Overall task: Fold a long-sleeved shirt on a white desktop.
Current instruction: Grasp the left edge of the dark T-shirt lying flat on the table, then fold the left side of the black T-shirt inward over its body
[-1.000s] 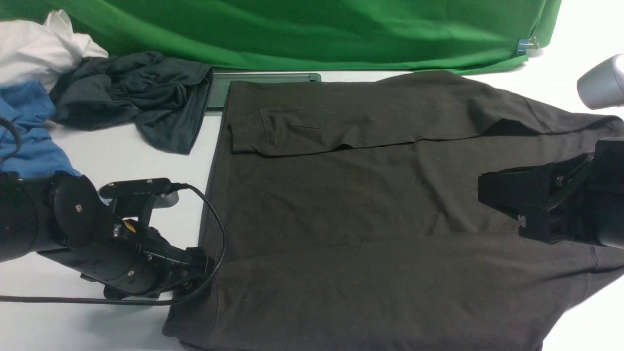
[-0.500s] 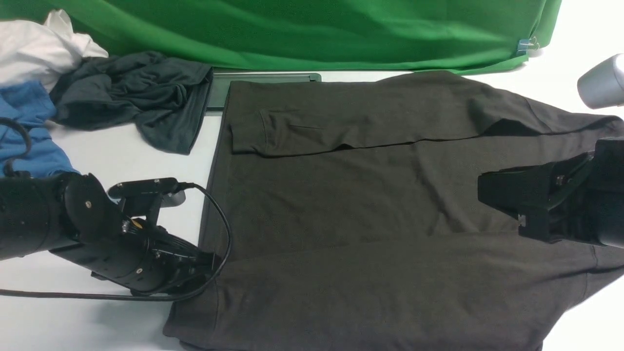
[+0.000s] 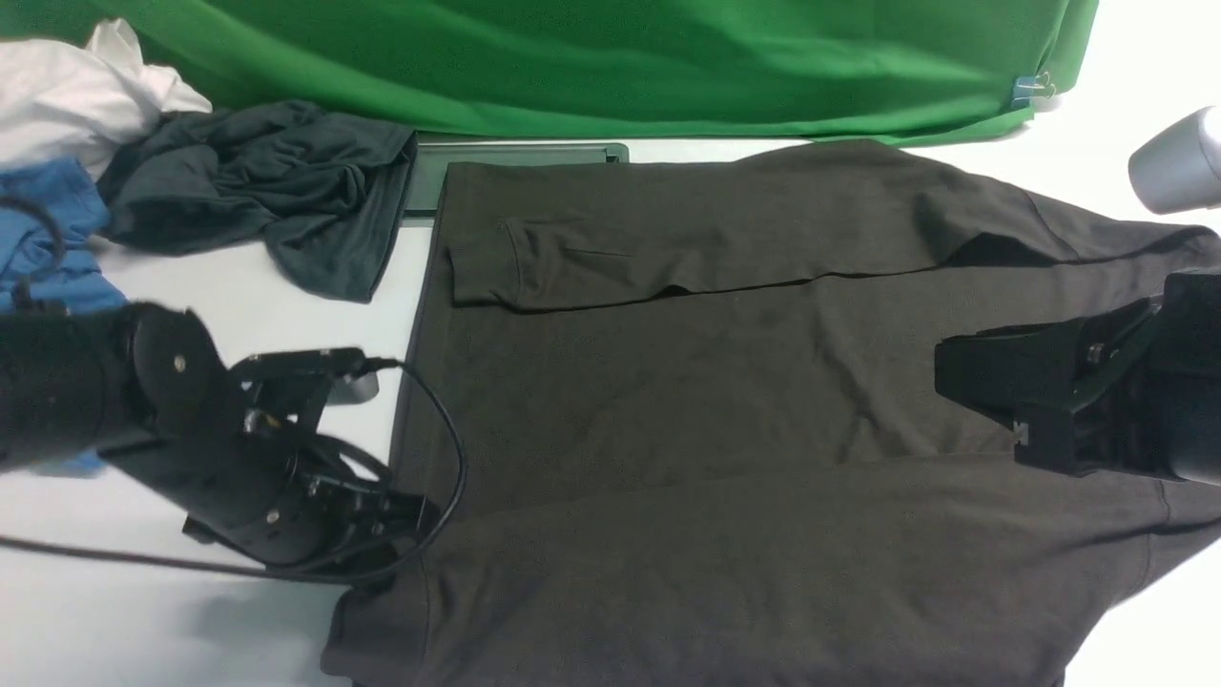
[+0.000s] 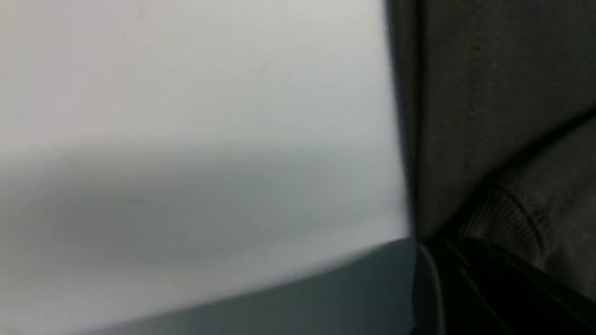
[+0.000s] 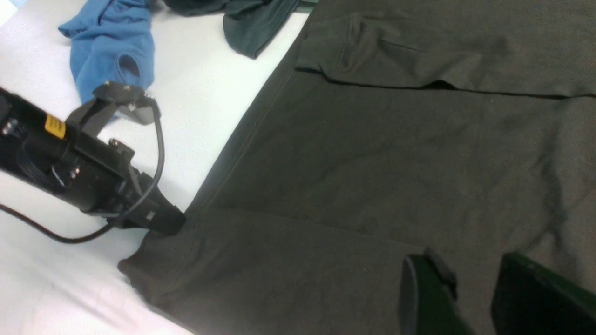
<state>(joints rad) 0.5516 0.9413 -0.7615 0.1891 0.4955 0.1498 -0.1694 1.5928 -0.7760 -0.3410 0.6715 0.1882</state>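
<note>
The long-sleeved shirt (image 3: 715, 401) lies flat across the white desktop (image 3: 238, 305), very dark, with both sleeves folded over its body. My left gripper (image 3: 415, 520) is low at the shirt's left edge, shut on the ribbed cuff (image 4: 507, 223) of the near sleeve. The right wrist view shows its tip (image 5: 170, 223) pressed into that same edge of the shirt (image 5: 396, 163). My right gripper (image 3: 944, 372) hovers over the shirt's right part, open; its two fingers (image 5: 423, 288) stand apart with only fabric behind the gap.
A charcoal-grey garment (image 3: 267, 181), a blue shirt (image 3: 48, 229) and a white cloth (image 3: 67, 95) are heaped at the far left. A green cloth (image 3: 620, 57) hangs along the back. The grey hatch (image 3: 520, 153) peeks out above the shirt. A silver object (image 3: 1178, 157) sits far right.
My left gripper slid right into the shirt's left edge and shut on the near sleeve's cuff, which has bunched slightly. The right arm has not moved.
</note>
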